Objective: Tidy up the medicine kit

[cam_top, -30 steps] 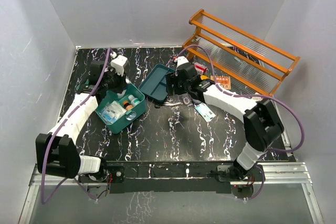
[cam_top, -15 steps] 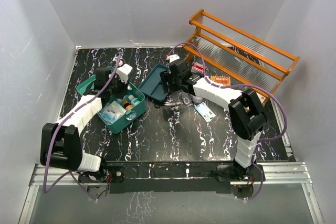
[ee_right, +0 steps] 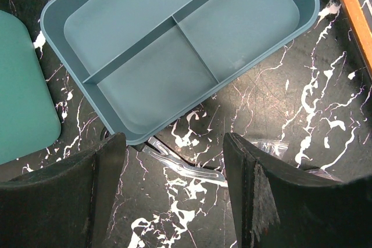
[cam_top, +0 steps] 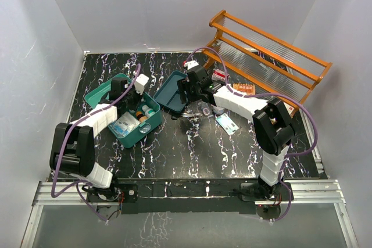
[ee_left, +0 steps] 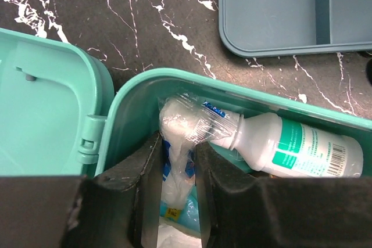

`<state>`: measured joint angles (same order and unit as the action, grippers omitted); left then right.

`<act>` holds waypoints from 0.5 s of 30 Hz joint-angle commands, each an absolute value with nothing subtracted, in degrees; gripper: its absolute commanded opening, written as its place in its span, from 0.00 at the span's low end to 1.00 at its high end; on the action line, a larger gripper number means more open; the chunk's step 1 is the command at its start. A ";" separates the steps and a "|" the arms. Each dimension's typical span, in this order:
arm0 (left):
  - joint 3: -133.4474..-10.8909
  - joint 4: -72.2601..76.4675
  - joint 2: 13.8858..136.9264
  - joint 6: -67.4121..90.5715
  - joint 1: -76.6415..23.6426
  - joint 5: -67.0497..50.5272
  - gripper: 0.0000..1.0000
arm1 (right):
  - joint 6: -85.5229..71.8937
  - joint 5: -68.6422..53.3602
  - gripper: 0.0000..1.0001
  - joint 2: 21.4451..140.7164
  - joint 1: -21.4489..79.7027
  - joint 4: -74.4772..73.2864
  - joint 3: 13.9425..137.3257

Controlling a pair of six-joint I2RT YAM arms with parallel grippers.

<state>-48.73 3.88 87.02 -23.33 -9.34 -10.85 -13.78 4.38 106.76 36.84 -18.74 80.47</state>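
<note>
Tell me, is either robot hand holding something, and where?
The left gripper pinches a clear-wrapped white packet by its sides, below its rounded end, inside the medicine kit. The right gripper is open and holds nothing.

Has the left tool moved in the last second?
Yes. The left tool shifted down into the medicine kit, gripping a wrapped roll.

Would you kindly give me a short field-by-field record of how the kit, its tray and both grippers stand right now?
medicine kit: open, lid swung back beside it
insert tray: out of the box, on the table, visible compartments empty
in the box: white bottle on its side, wrapped white packet
left gripper: in the box, shut on the wrapped white packet
right gripper: open, above the tray's edge, holding nothing
far right: orange rack
</note>
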 commanded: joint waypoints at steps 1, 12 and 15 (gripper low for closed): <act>-49.03 6.19 86.60 -22.73 -9.40 -8.26 0.25 | -13.39 4.77 0.66 106.98 36.72 -17.09 83.10; -50.56 1.67 84.34 -19.66 -9.40 -10.52 0.43 | -13.66 4.17 0.66 106.75 36.60 -16.96 82.72; -50.16 2.20 83.37 -18.96 -9.37 -11.56 0.45 | -13.77 4.23 0.66 106.39 36.60 -16.88 82.29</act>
<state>-48.75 2.07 86.65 -20.36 -9.56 -10.02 -13.78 4.32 106.89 36.77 -19.11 80.47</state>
